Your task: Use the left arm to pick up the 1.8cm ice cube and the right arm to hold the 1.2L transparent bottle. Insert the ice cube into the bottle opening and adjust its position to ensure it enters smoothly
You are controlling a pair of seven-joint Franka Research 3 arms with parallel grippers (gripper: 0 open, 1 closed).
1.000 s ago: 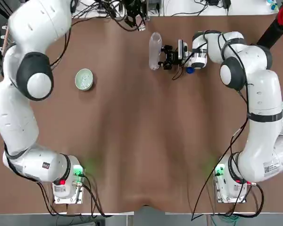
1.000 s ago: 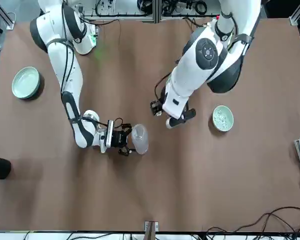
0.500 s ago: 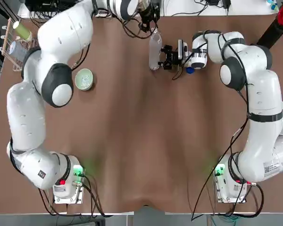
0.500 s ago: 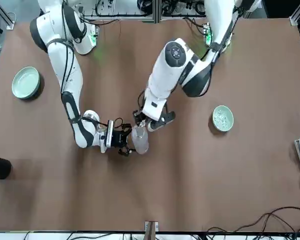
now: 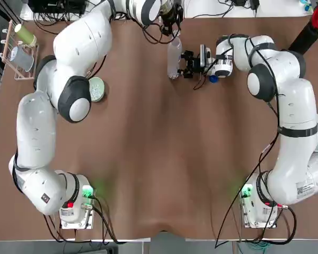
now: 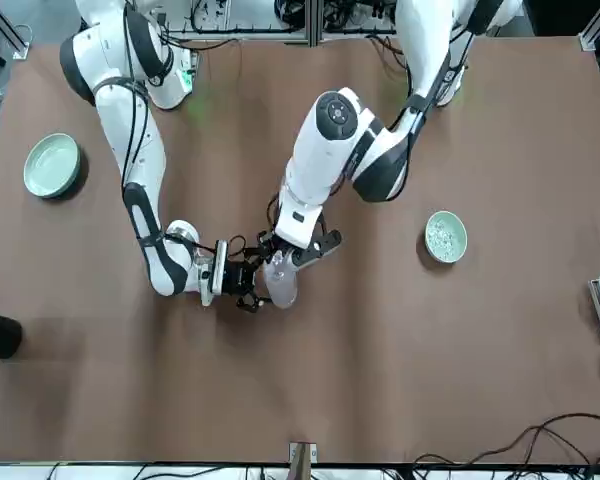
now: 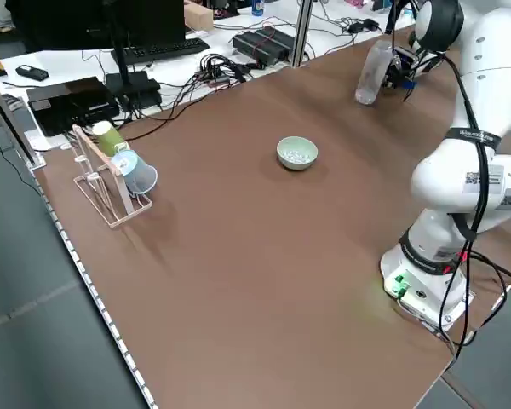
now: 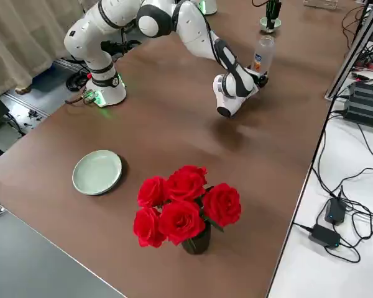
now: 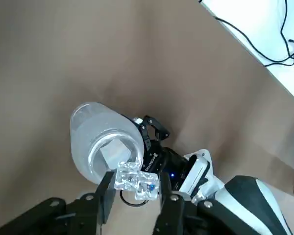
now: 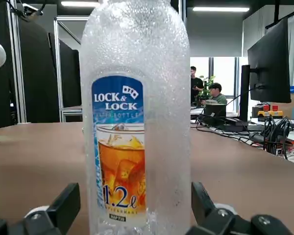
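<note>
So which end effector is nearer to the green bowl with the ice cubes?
Left. The left end effector hovers above the bottle, nearer the bowl; the right end effector is beyond the bottle.

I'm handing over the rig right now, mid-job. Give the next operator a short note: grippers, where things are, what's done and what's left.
Left gripper: shut on a tiny translucent ice cube, poised just above the round open mouth of the bottle.
Right gripper: its jaws stand on either side of the tall clear plastic bottle, low on its body; firm contact cannot be seen. The bottle stands upright at the table's far side.
Pale green bowl holding the spare cubes sits apart on the brown table.
Done: cube picked, bottle steadied, cube brought over the mouth.
Left: lower, release, nudge it in if it catches.
</note>
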